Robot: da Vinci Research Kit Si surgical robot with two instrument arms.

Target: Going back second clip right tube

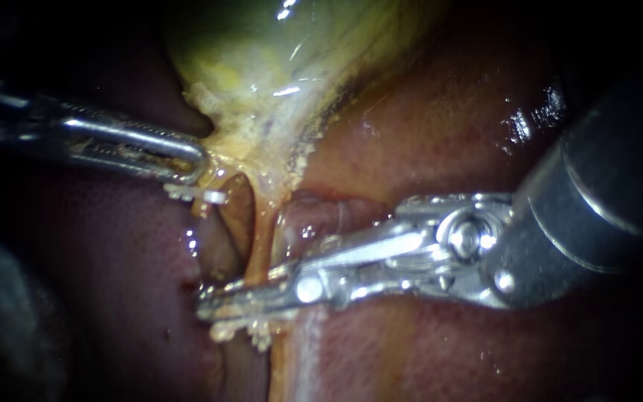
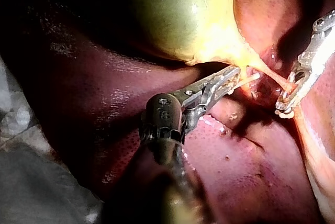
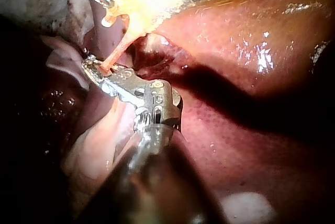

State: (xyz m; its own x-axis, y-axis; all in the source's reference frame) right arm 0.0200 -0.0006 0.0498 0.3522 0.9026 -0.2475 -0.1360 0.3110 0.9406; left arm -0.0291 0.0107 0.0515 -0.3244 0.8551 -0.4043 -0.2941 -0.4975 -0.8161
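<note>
The greenish-yellow gallbladder (image 1: 262, 59) hangs over the red liver (image 1: 448, 126). My left instrument (image 1: 199, 167) comes in from the left, its jaws shut on the pale tissue at the gallbladder's narrow end and holding it up. A thin orange tube (image 1: 260, 246), the right one of two strands, runs down from there. My right instrument (image 1: 213, 307) lies across it, jaws close together with the tube between them. A white toothed clip (image 1: 243, 333) shows just under the jaws. The right wrist view shows the tube (image 3: 118, 51) entering the jaw tips (image 3: 91, 67).
Another white clip piece (image 1: 213, 196) sits just under my left instrument's tip, beside a darker strand (image 1: 232, 216). Wet liver (image 2: 104, 103) surrounds the site. Pale cloth (image 2: 31, 182) lies beyond the liver's edge in the left wrist view.
</note>
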